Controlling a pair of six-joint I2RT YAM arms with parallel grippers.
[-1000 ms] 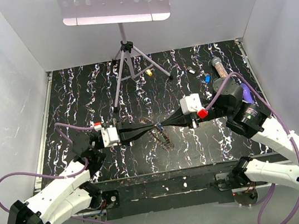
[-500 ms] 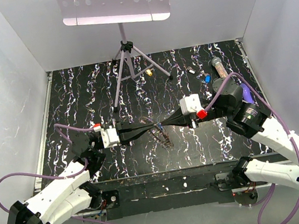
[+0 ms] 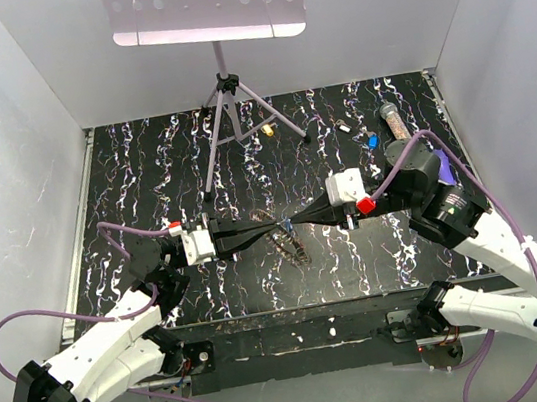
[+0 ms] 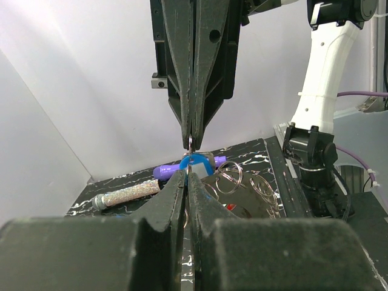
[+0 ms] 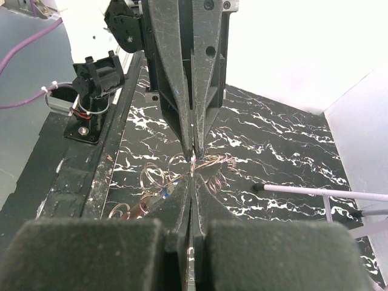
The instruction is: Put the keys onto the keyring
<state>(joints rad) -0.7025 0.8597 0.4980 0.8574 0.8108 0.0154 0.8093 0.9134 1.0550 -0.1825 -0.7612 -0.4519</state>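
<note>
bright, even light from overhead; the white walls (image 3: 18, 147) wash out nearly shadowless and the stand's tray (image 3: 204, 3) glares at top centre. in the wrist views the left gripper (image 4: 188, 176) and right gripper (image 5: 193, 180) blur soft along the bottom edge, near the lens.

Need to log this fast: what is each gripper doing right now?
Left gripper: closed, apparently pinching the blue key.
Right gripper: closed on a small metal ring.

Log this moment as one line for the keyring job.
left pincer shut; right pincer shut; tips meeting mid-table; blue key between tips; keyring just beneath; which pincer holds key unclear
</note>
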